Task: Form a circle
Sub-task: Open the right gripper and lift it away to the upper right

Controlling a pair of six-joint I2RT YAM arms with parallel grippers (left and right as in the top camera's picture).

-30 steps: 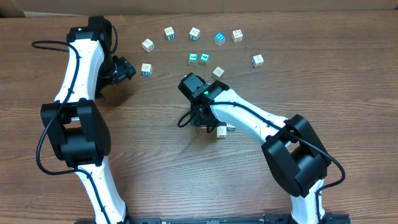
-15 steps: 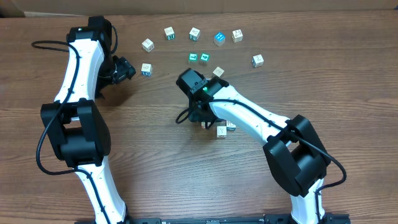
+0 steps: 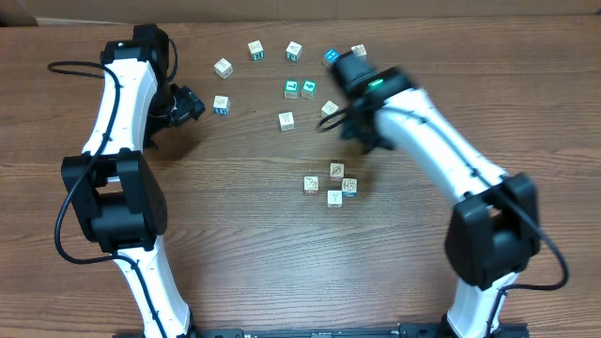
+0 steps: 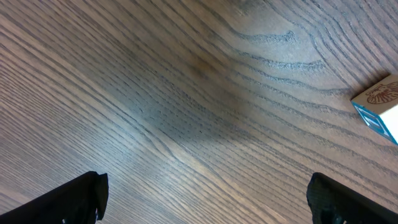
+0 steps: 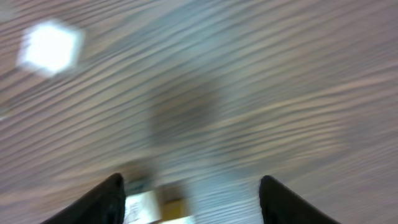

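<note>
Four small whitish cubes sit in a tight ring (image 3: 332, 185) on the wooden table, just right of centre. My right gripper (image 3: 355, 131) hovers above and to the right of the ring, blurred by motion, open and holding nothing. In the right wrist view its fingertips (image 5: 107, 200) stand apart over bare wood, with blurred cubes (image 5: 152, 206) low between them, near the left finger. My left gripper (image 3: 191, 101) rests wide open at the upper left. In the left wrist view it (image 4: 211, 205) spans empty wood, with one cube (image 4: 380, 104) at the right edge.
Several loose cubes lie in an arc along the back of the table, from the far-left one (image 3: 223, 67) to one by the right arm (image 3: 358, 50). Two teal cubes (image 3: 300, 88) and a lone white cube (image 3: 285, 120) sit nearer the middle.
My right arm has swung up and to the right, away from the ring, and its jaws have spread. The ring and the lone white cube are now uncovered. The left arm is unmoved.
</note>
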